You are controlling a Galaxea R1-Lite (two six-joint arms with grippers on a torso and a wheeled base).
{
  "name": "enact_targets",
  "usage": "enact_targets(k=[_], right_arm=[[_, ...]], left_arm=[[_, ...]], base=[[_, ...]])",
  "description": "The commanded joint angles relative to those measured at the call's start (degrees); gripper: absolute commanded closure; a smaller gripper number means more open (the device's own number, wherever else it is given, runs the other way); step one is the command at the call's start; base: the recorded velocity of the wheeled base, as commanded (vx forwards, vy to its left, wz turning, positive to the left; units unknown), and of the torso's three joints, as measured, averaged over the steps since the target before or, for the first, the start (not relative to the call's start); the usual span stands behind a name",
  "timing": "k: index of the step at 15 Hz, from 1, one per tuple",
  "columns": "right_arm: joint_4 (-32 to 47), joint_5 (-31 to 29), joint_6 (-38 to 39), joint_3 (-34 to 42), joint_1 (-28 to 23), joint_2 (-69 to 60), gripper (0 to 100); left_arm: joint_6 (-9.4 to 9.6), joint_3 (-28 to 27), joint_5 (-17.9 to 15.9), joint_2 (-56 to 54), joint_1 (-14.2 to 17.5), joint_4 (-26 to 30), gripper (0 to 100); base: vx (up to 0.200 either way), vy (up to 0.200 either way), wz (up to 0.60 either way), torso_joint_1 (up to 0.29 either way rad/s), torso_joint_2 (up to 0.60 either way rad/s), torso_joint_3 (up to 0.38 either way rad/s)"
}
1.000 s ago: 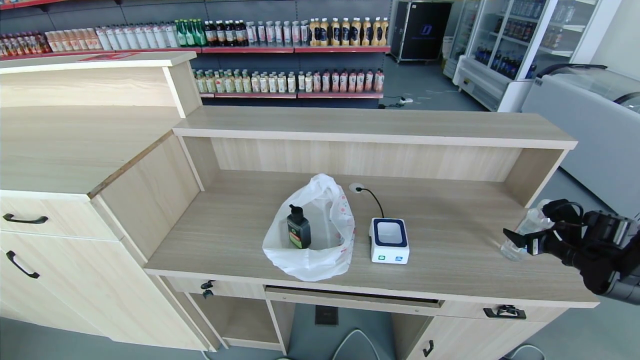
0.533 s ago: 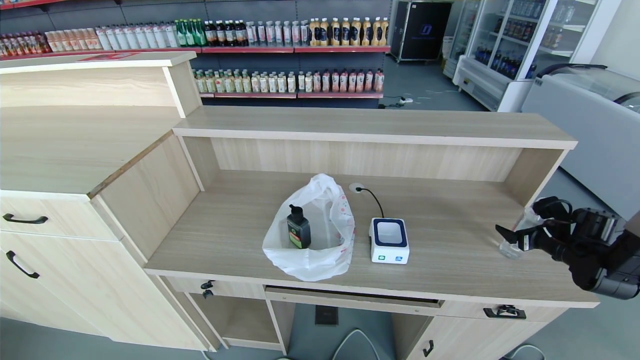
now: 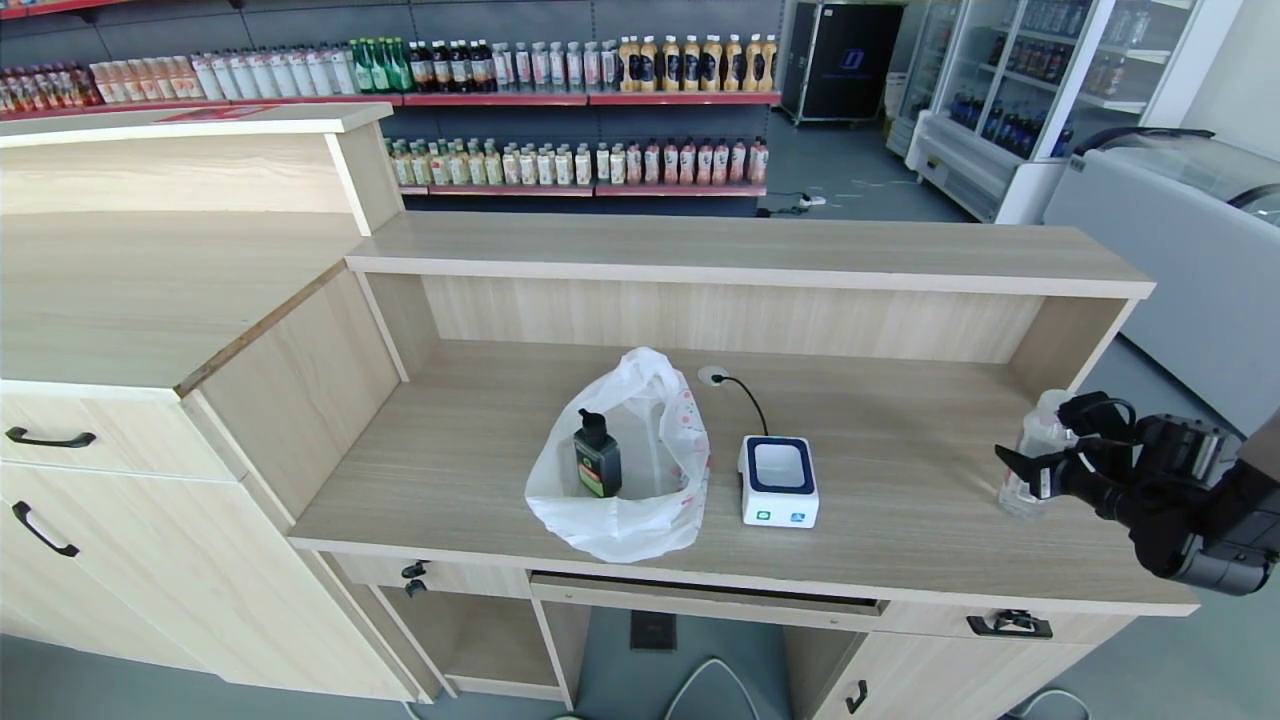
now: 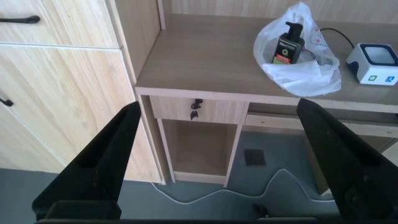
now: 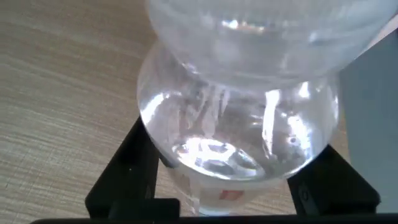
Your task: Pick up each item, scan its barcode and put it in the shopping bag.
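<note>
A clear plastic bottle (image 3: 1022, 490) stands upright near the right end of the wooden counter (image 3: 900, 540), with my right gripper (image 3: 1045, 462) shut on it. Seen from the right wrist, the bottle (image 5: 236, 118) sits between the two black fingers (image 5: 127, 177), just above the wood. A white shopping bag (image 3: 620, 500) lies open mid-counter with a dark pump bottle (image 3: 597, 458) standing inside. The white barcode scanner (image 3: 778, 480) sits just right of the bag. My left gripper (image 4: 217, 162) hangs open and empty, in front of the counter's left end.
A raised shelf (image 3: 750, 255) runs along the back of the counter, with side walls at both ends. The scanner's black cable (image 3: 750, 400) leads to a hole in the top. A taller cabinet (image 3: 150, 300) stands on the left.
My right gripper closed on the clear bottle and shifted slightly left and back along the counter's right end. Bag, dark bottle and scanner stayed put.
</note>
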Motion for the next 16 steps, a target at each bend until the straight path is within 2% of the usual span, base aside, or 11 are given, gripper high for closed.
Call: enact_targets(k=[1, 9, 11, 13, 16], right_arm=[[-0.04, 0.01, -0.03, -0.30, 0.00, 0.15, 100], [0.31, -1.57, 0.06, -0.12, 0.00, -0.38, 100], [2.42, -4.91, 4.54, 0.06, 0.44, -2.31, 100], [2.69, -4.91, 7.88, 0.23, 0.61, -3.90, 100], [7.34, -4.64, 15.71, 4.19, 1.76, -12.51, 100]], left_arm=[[-0.02, 0.00, 0.01, 0.00, 0.01, 0.00, 0], [-0.02, 0.00, 0.01, 0.09, 0.01, 0.00, 0], [-0.02, 0.00, 0.09, 0.09, 0.01, 0.00, 0], [-0.02, 0.00, 0.01, 0.09, 0.01, 0.00, 0], [-0.02, 0.00, 0.01, 0.09, 0.01, 0.00, 0]], base=[[0.000, 0.000, 0.00, 0.000, 0.00, 0.000], [0.000, 0.000, 0.00, 0.000, 0.00, 0.000], [0.000, 0.000, 0.00, 0.000, 0.00, 0.000], [0.000, 0.000, 0.00, 0.000, 0.00, 0.000], [0.000, 0.000, 0.00, 0.000, 0.00, 0.000]])
